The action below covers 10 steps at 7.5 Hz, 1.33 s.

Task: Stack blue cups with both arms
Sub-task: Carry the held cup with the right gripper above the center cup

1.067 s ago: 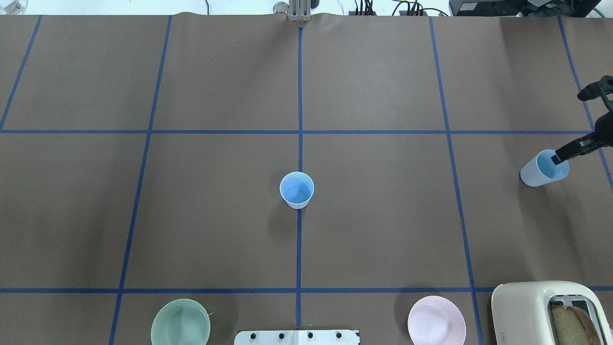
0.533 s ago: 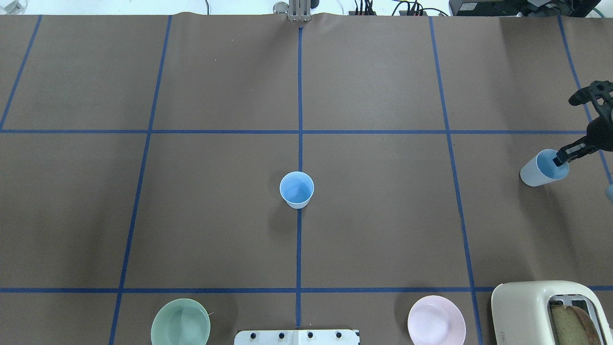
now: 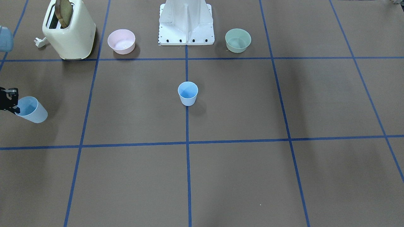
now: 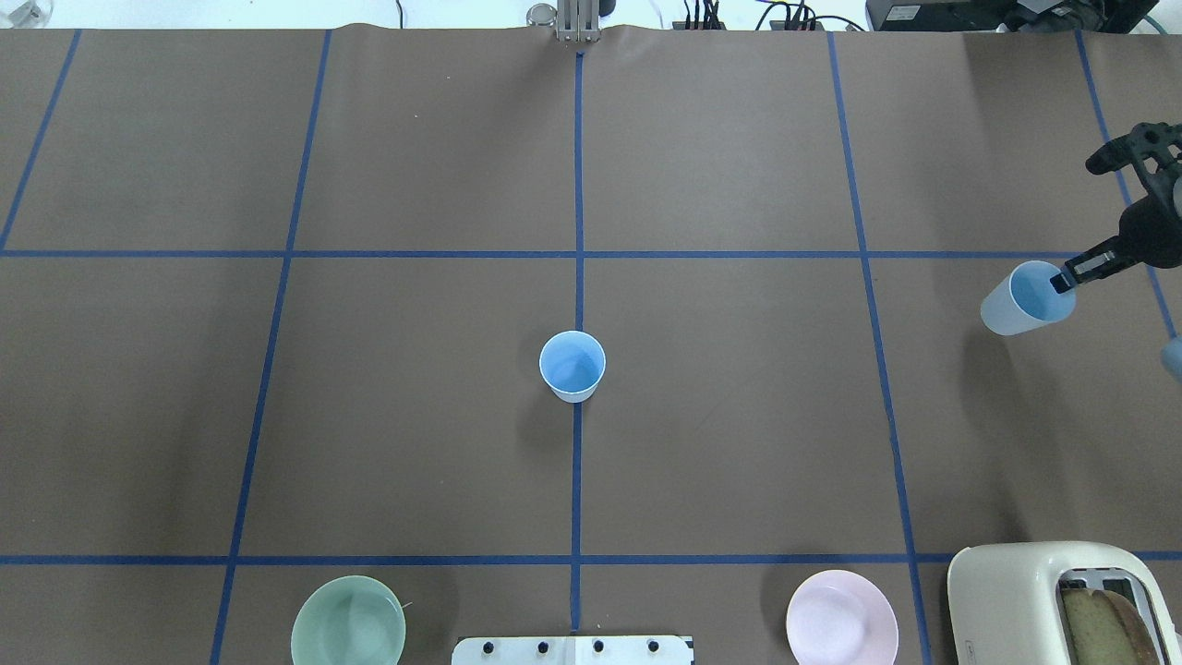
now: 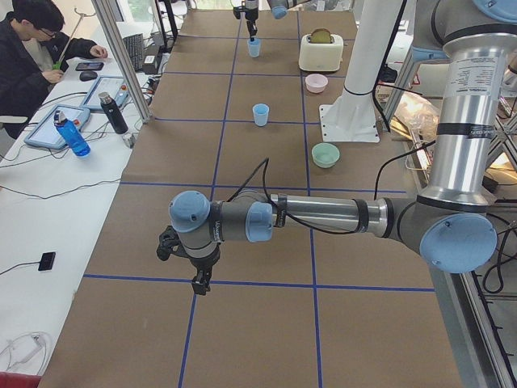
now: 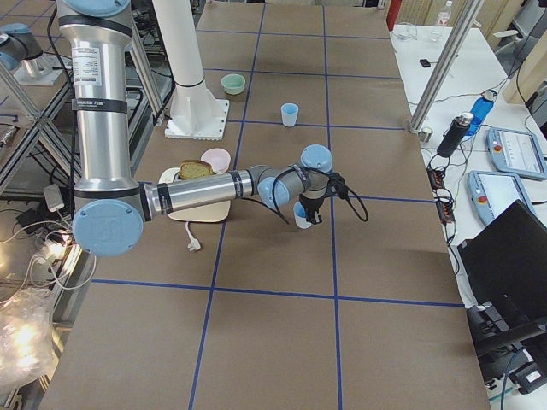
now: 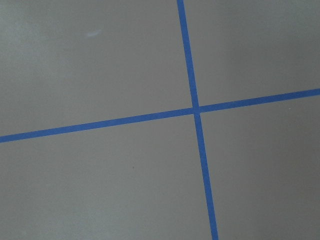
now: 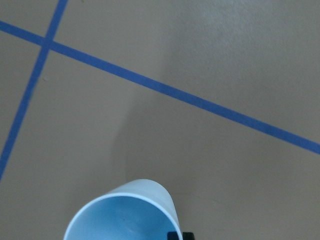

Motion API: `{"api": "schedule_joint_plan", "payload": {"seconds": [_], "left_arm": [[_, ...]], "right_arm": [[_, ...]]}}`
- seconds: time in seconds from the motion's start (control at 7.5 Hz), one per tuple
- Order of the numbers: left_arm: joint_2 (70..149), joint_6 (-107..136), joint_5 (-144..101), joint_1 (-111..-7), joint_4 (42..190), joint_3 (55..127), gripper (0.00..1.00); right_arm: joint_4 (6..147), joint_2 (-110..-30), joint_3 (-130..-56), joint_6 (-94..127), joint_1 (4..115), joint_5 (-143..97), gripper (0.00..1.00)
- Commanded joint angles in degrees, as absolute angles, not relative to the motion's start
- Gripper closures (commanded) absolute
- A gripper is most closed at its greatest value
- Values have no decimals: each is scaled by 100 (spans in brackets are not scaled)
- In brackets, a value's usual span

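Rim-pinch on cup [image 4: 1011,309] by right gripper [image 4: 1060,282], right edge. Left gripper [image 5: 199,284]: empty, cannot tell if open or closed. No stack on centre cup [image 4: 572,365] yet.

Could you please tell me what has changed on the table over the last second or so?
The right arm's black two-finger pincer, gripping the rim of the tapered light-blue plastic tumbler near the table's right edge, has carried it toward the far side and slightly inward in the overhead view; it seems lifted. The identical centre tumbler, the pale-green round bowl, the pale-pink round bowl and the cream toaster stayed put.
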State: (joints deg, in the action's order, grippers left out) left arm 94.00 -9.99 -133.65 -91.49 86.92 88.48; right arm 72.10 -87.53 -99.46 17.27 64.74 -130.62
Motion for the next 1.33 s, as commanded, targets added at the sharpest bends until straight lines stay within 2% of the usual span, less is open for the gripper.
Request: {"api": "schedule_joint_plan", "payload": {"seconds": [0.0, 0.4, 0.8, 1.2], "left_arm": [[9352, -993, -13368, -9149, 8692, 8868, 1], [9360, -671, -13359, -9149, 8692, 8929, 1], [9281, -422, -13368, -9132, 8692, 9044, 1], [9255, -431, -13368, -9132, 8692, 9035, 1]], "right_arm": [[7260, -7749, -10046, 3311, 6303, -13235, 100], [7425, -6244, -10098, 6268, 5110, -12652, 100], [9784, -4813, -10433, 7186, 3801, -11229, 100], [10037, -4641, -10380, 7672, 2964, -10549, 100]]}}
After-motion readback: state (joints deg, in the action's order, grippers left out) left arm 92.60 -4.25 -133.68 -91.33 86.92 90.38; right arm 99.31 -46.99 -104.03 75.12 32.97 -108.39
